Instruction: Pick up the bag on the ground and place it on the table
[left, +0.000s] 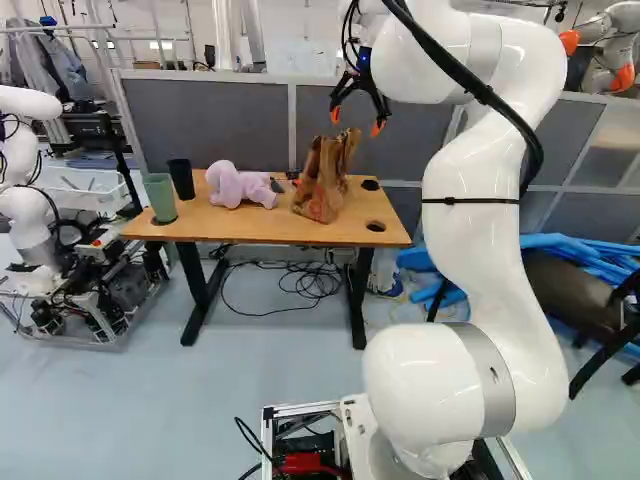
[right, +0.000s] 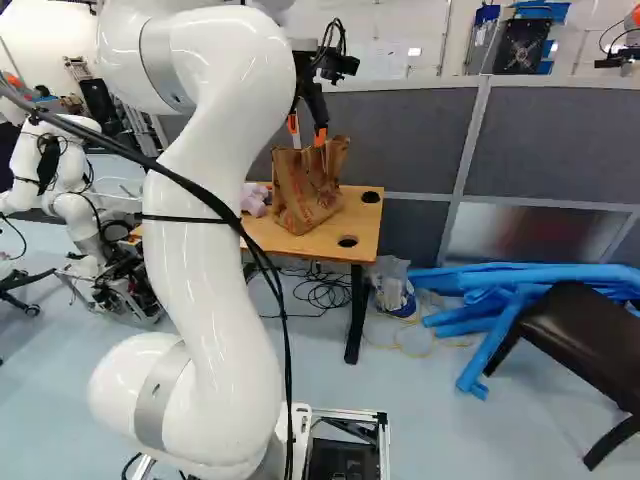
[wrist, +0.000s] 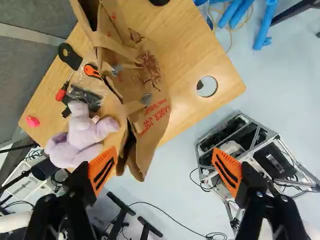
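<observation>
In the left base view, the brown paper bag (left: 322, 185) stood on the wooden table (left: 270, 232), near the end closer to the arm (left: 485, 225), its top crumpled. The gripper (left: 357, 121) hung higher in the view than the bag, its fingers pointing down and spread apart. Beside the bag on the table lay a light purple soft toy (left: 238, 187), and past the toy stood a black cup (left: 181, 178) and a green cup (left: 160, 197). Cables (left: 305, 280) lay on the floor under the table. Another robot (left: 35, 225) stood at the left of the view.

In the right base view, the fingertips showed close to the top of the bag; whether they touched it could not be told from there. The toy lay beside the bag, partly hidden by the arm. Blue tubes (right: 495, 290) lay piled on the floor beyond the table's end, and a dark chair (right: 585, 345) stood near them.

In the wrist view, the jaws stood wide apart and had hold of nothing. The bag was ahead of the gripper, nearer to one finger than the other, with its mouth and handles showing. Next to the bag lay the toy, a screwdriver (wrist: 61, 94) with a red handle, an orange and black tool (wrist: 92, 71) and a small pink thing (wrist: 32, 121). On the bag's other side, the table had a round hole (wrist: 207, 86).
</observation>
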